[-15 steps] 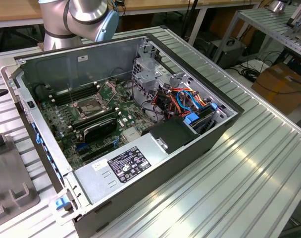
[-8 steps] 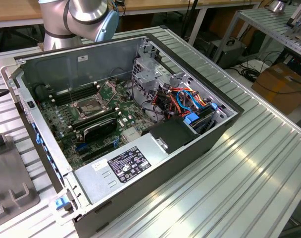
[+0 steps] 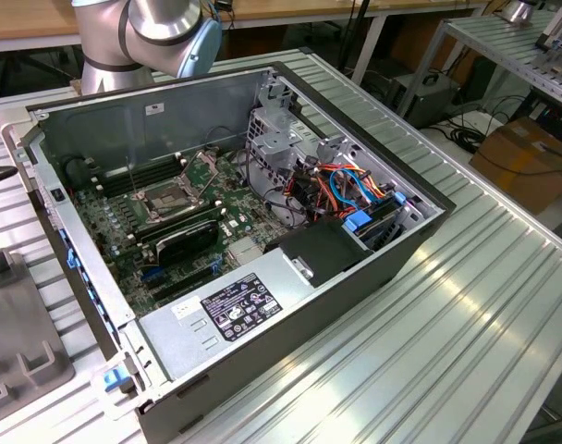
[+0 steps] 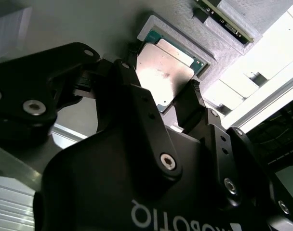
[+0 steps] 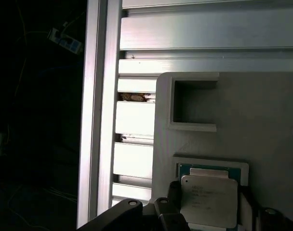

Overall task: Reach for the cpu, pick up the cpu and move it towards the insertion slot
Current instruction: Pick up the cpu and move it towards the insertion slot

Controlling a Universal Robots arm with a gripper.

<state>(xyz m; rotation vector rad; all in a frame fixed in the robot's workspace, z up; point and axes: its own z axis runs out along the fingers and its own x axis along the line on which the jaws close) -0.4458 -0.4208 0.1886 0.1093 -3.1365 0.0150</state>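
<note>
Exterior view: the arm [image 3: 161, 32] sits far back on the exterior view's left, behind the open computer case [image 3: 170, 111] on the desk [image 3: 466, 314]. The insertion slot [image 3: 170, 199] is on the board inside, toward that same left.

Second wrist view: fingers [image 4: 192, 103] are at opposite edges of the cpu [image 4: 168, 67], which lies in a grey holder [image 4: 103, 21].

First wrist view: same placement, cpu [image 5: 209, 202] lying flat in the holder's recess.

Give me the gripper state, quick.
Gripper: down over the cpu, which lies in its grey holder. Whether it is open or shut on the cpu cannot be told.
</note>
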